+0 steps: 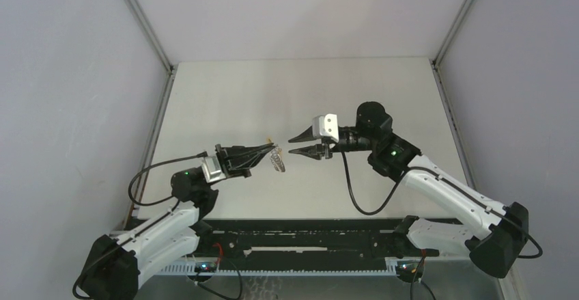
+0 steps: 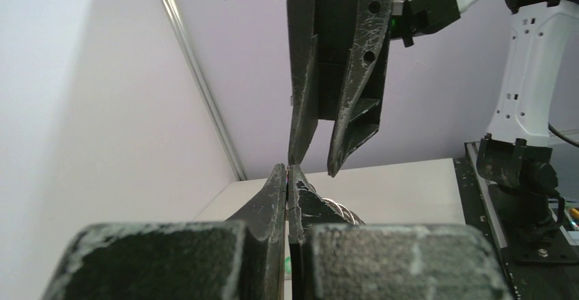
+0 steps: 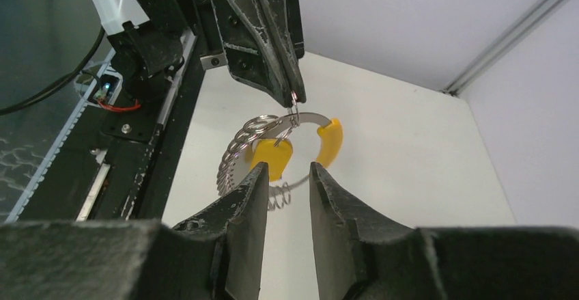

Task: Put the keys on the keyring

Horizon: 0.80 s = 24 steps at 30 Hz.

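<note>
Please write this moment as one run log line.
left tool: shut on keyring, held in air | right tool: open, empty, facing keyring

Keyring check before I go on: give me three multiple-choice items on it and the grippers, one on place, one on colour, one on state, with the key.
1. Where is the keyring? A lying loose, untouched; B hanging from the tips of the left gripper; C out of every view.
2. What colour is the section along part of its rim? A blue; B yellow-orange; C pink.
3. How does the right gripper stand? A open; B shut on the keyring; C shut on nothing.

Key:
1 B: the right wrist view shows it dangling from the closed left tips.
2 B: the curved piece on the grey ring is yellow-orange.
3 A: its own view and the top view both show its fingers apart with a gap between them.
</note>
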Each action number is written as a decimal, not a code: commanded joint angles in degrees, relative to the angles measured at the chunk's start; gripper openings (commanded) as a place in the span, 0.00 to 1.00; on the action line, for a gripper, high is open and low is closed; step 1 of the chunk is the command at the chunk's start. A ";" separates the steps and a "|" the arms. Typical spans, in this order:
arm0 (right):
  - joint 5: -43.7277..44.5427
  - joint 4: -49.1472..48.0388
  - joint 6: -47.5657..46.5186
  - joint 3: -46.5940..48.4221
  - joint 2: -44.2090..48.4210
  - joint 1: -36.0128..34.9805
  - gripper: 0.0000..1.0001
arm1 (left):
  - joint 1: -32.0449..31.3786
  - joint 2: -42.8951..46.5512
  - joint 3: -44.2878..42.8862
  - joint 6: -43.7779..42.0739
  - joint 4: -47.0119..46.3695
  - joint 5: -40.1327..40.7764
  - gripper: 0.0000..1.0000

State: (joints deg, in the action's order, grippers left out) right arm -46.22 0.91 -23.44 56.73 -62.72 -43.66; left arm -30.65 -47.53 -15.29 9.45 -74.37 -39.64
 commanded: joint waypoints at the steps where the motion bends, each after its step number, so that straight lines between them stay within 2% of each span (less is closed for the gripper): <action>1: -3.71 -5.91 3.66 2.67 -1.66 0.56 0.28 | -0.72 0.12 -0.24 -0.33 -5.83 -1.85 0.00; 24: -11.09 -3.21 2.07 6.54 -5.34 0.25 0.21 | -1.78 -1.29 -1.81 0.06 -5.84 -5.27 0.00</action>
State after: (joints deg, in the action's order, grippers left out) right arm -55.16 -1.41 -21.69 60.55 -67.70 -43.16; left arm -31.90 -48.75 -15.29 9.47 -74.46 -44.40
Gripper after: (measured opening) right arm 0.223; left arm 0.008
